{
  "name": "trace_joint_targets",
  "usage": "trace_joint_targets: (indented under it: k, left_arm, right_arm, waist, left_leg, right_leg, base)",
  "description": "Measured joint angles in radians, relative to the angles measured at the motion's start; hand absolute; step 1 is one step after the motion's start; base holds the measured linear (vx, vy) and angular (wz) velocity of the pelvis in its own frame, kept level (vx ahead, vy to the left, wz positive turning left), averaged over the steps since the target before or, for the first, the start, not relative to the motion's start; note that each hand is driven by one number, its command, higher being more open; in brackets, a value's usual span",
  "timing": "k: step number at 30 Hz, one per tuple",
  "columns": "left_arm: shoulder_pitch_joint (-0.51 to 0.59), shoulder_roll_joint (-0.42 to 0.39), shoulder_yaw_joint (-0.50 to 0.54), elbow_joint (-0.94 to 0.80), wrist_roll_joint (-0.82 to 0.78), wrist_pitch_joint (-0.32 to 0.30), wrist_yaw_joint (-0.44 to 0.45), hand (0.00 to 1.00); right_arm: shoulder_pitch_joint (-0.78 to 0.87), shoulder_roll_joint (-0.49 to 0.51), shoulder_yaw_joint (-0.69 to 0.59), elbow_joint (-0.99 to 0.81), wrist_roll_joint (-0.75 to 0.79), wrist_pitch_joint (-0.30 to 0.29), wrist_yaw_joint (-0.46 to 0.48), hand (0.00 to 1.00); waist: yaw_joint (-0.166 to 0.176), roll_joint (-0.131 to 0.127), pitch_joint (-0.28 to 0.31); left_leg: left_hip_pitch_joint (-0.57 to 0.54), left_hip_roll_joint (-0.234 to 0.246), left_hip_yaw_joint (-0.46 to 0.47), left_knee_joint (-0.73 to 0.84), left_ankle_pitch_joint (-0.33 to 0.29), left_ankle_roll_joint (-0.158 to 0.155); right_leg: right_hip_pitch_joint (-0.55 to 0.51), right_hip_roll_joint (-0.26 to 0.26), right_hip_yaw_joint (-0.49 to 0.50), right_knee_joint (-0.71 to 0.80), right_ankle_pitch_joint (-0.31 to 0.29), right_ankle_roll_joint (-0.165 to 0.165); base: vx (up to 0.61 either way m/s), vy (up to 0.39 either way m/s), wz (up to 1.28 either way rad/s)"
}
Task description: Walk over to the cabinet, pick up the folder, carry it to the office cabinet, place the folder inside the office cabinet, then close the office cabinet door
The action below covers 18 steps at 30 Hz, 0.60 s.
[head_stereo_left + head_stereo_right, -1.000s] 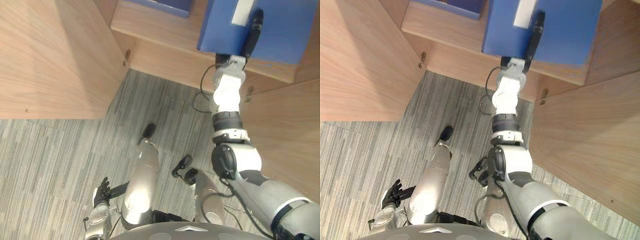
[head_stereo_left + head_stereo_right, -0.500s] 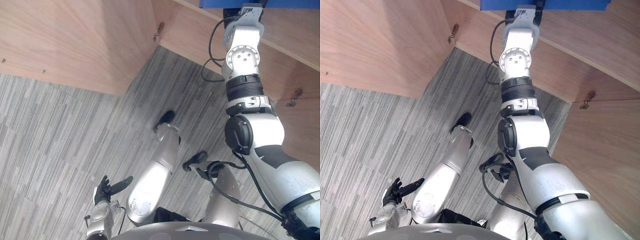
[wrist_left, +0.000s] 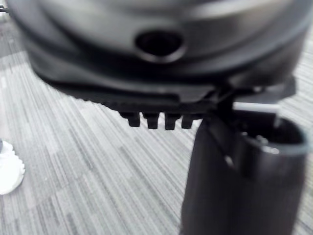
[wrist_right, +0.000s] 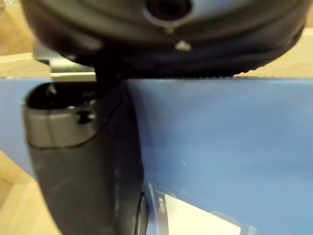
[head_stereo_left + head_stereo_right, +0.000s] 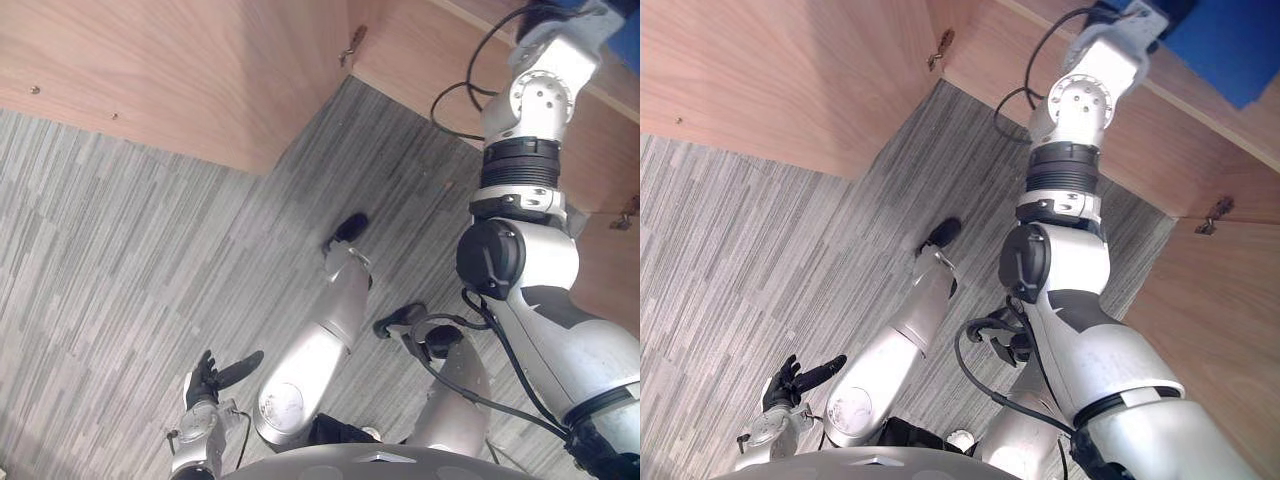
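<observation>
**Blue folder pinched at the open cabinet, right arm reaching up to it**

Nearest, the left hand [image 5: 207, 380] hangs low over the grey striped carpet [image 5: 100, 250], fingers loose and apart, holding nothing. It looks parked out of the way so the other arm can work.

Further off, two wooden doors stand swung wide, the left door [image 5: 150, 70] on one side and the right door [image 5: 1215, 330] on the other; this leaves the way clear to the shelf [image 5: 1200, 150] between them.

Farthest, the right arm stretches up to that shelf; the right hand [image 4: 88, 161] has its thumb pressed flat on the face of the blue folder [image 4: 220, 132], beside a white label [image 4: 195, 220]. Its fingers are hidden behind the folder, so the hold reads as a pinch from both sides. The folder sits at the shelf's front edge; whether it rests on the wood I cannot tell.
</observation>
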Motion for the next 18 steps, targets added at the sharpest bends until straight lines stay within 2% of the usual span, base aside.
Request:
trace_joint_targets:
  k: [4,8,15,18]
  left_arm:
    - [0.000,0.000,0.001,0.002,0.000,0.000,0.000,1.00]
    - [0.000,0.000,0.002,0.004,0.000,0.000,0.000,1.00]
    - [0.000,-0.002,0.009,0.012,-0.026,0.000,0.000,1.00]
    - [0.000,-0.013,0.046,0.026,-0.026,0.000,0.001,1.00]
  right_arm:
    - [0.000,-0.052,-0.029,-0.015,0.000,-0.028,-0.016,0.00]
    - [0.000,-0.102,-0.041,-0.015,-0.001,-0.027,-0.025,0.00]
    - [0.000,-0.195,-0.030,-0.014,-0.007,0.021,-0.026,0.00]
    - [-0.001,-0.212,0.002,-0.008,-0.011,0.043,-0.026,0.00]
  waist:
    - [-0.001,0.001,0.000]
    - [-0.007,0.002,-0.001]
    - [-0.014,0.002,-0.001]
    - [-0.030,0.002,-0.001]
  left_leg:
    - [-0.003,-0.007,0.000,-0.001,0.000,0.000]
    - [-0.003,-0.011,0.000,-0.003,0.000,0.000]
    - [-0.002,-0.012,0.003,-0.022,0.009,0.010]
    - [-0.002,-0.011,0.004,-0.025,0.009,0.010]
  right_leg:
    - [-0.002,-0.007,-0.001,0.002,-0.003,0.005]
    - [-0.002,-0.011,0.000,0.000,-0.004,0.006]
    - [-0.005,-0.014,-0.001,-0.012,-0.004,0.007]
    - [-0.006,-0.015,0.000,-0.017,-0.004,0.007]
  base:
    - [0.00,-0.002,0.04]
    - [0.00,0.000,0.00]
    - [0.00,0.000,0.00]
    - [0.00,0.000,0.00]
